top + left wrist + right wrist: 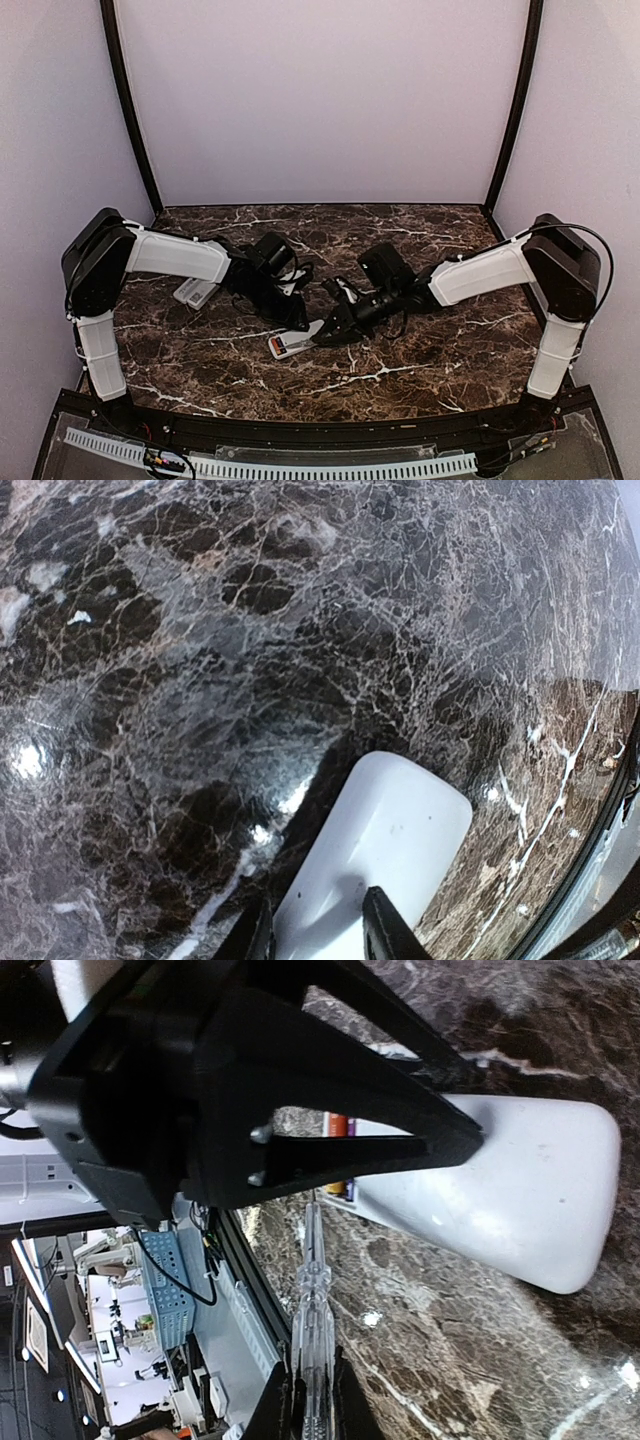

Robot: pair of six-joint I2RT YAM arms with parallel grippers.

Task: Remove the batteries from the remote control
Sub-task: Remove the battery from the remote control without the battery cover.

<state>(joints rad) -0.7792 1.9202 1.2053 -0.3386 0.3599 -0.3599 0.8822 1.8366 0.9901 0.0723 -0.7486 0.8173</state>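
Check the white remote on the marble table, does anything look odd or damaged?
Nothing looks damaged or spilled. The one oddity is that the white plastic remote control is uncovered at one end, exposing a small orange cylindrical battery, which shows in the right wrist view.

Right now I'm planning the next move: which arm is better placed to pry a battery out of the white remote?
Right: the right hand is shut on a clear plastic tool aimed at the exposed orange cylindrical battery. The left hand is busy steadying the white plastic remote control.
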